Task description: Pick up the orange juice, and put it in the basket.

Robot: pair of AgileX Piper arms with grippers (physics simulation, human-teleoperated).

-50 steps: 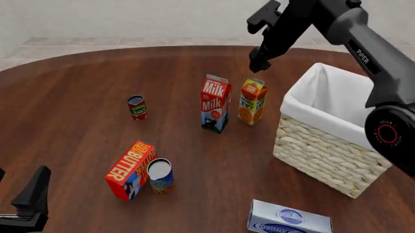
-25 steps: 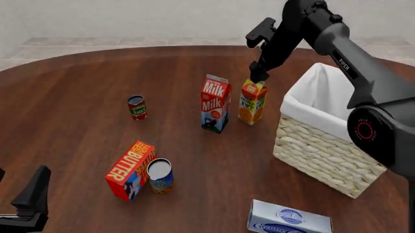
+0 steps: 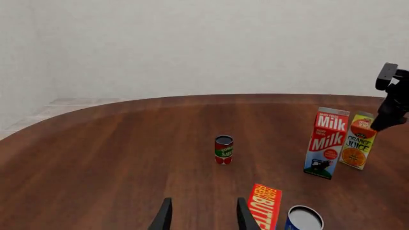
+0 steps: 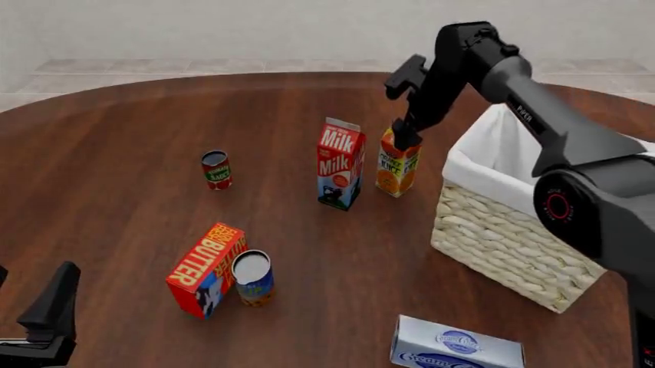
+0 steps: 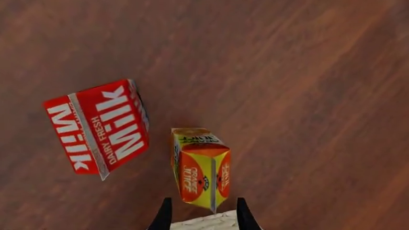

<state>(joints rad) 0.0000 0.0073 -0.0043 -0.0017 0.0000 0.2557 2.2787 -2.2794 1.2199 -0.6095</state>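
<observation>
Descending on the yellow-orange juice carton with red gable top (image 4: 397, 162), right gripper (image 4: 400, 138) spread just above it. Carton upright between red-white-blue milk carton (image 4: 340, 163) and cream wicker basket (image 4: 517, 245). Next, probably: lower, pinch, lift. Dark round wooden table (image 4: 123, 138), pale wall behind.

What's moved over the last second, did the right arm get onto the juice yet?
The right gripper has come down from above the orange juice to its red top, fingers open and straddling it; not closed on it yet. The carton stands where it was, beside the milk carton. The left gripper, basket and the rest are unchanged.
</observation>
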